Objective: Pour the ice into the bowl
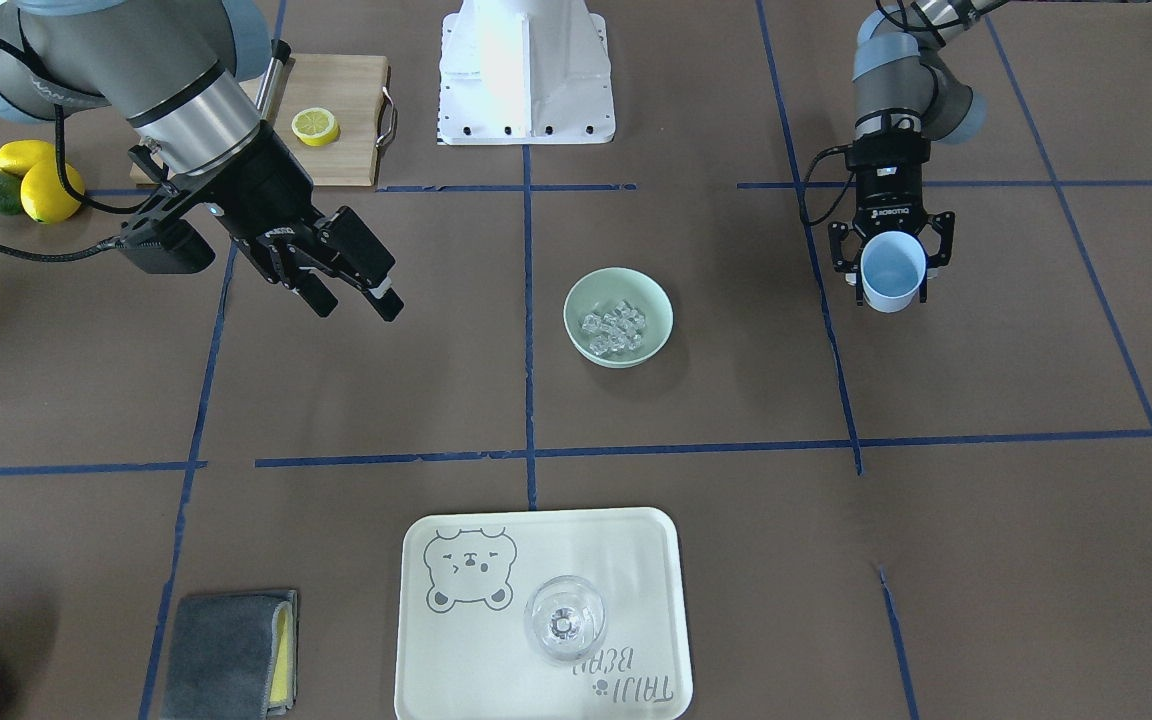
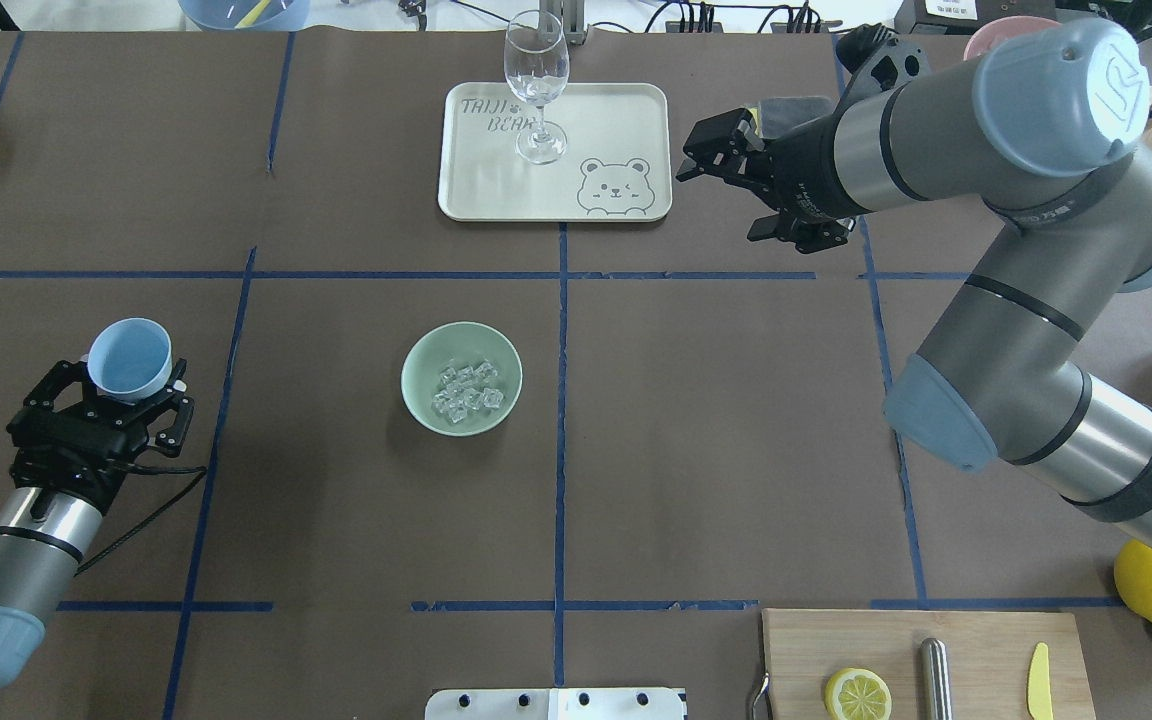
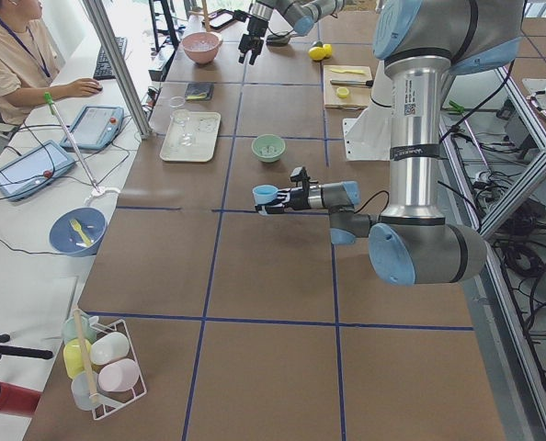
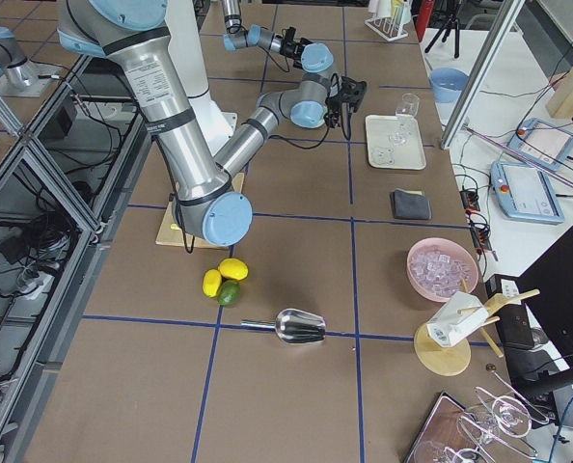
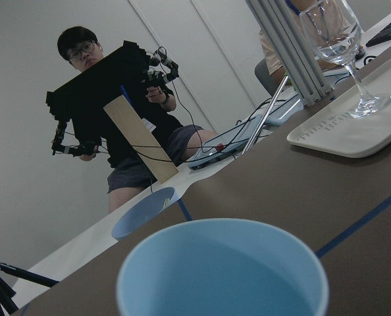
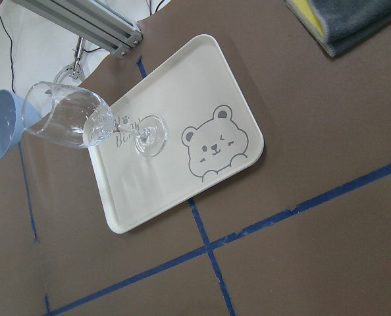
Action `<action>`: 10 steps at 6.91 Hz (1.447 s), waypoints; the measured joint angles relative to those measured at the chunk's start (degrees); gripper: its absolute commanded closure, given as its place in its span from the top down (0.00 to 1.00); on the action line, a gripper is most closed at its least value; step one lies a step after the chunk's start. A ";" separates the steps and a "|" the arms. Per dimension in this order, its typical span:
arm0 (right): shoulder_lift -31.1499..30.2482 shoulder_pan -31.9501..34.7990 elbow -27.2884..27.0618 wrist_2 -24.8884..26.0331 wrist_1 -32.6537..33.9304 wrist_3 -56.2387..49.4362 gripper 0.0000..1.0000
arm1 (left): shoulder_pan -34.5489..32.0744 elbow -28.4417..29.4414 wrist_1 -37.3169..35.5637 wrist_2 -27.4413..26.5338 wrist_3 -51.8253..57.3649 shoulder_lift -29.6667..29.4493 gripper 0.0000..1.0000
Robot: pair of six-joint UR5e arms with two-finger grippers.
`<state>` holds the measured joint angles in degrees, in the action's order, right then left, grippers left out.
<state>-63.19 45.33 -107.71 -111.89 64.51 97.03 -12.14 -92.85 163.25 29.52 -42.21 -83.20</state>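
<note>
Ice [image 2: 468, 390] is lying in a loose heap at the bottom of the mint-green bowl [image 2: 423, 372], which is sitting near the middle of the tabletop [image 2: 736, 450], just to the robot's left of the centre line of blue tape. The left end effector [image 2: 132, 392] is gripping a light blue cup [image 1: 893, 270] between its 2 fingers, holding it mouth up, well apart from the bowl. No cubes are showing inside the cup. The right end effector [image 1: 356, 300] is hanging above the tabletop with its fingers spread and nothing between them, on the other side of the bowl and nearer the cream bear tray [image 2: 466, 200]. A clear stemmed glass [image 2: 536, 70] is standing upright on that tray. A lemon slice [image 2: 857, 693] is resting on the wooden board [image 2: 976, 640] at the robot's side.
</note>
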 measured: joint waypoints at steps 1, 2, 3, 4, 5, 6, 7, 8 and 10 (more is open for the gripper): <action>0.02 -0.09 0.03 0.00 0.00 0.00 1.00 | -0.27 0.01 0.04 0.71 -7.05 1.59 0.00; 0.03 -0.25 0.18 0.07 0.00 0.00 1.00 | -0.97 0.42 0.03 0.53 -11.97 2.50 0.00; 0.03 -0.43 0.36 0.21 0.00 -0.05 1.00 | -2.12 1.38 0.00 0.04 -14.44 2.99 0.00; -0.07 -0.76 0.53 0.37 0.00 -0.27 1.00 | -2.83 3.41 0.01 -0.83 -15.46 2.98 0.00; -0.22 -1.25 0.72 0.52 0.00 -0.62 1.00 | -3.41 5.70 0.06 -1.87 -15.84 2.37 0.00; -0.27 -1.48 0.92 0.58 0.00 -0.83 1.00 | -4.41 6.72 0.07 -2.31 -16.05 1.36 0.00; -0.30 -1.56 1.05 0.61 0.00 -0.92 1.00 | -5.26 7.17 0.08 -2.40 -16.25 0.36 0.00; -0.33 -1.58 1.13 0.62 0.02 -0.95 1.00 | -5.62 7.77 0.43 -2.17 -17.70 -0.31 0.00; -0.41 -1.58 1.46 0.64 0.06 -0.97 1.00 | -5.93 9.51 2.00 1.01 -23.55 -0.84 0.00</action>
<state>-63.59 43.76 -106.24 -111.25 64.57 96.07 -18.07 -83.34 165.24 30.53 -65.76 -84.04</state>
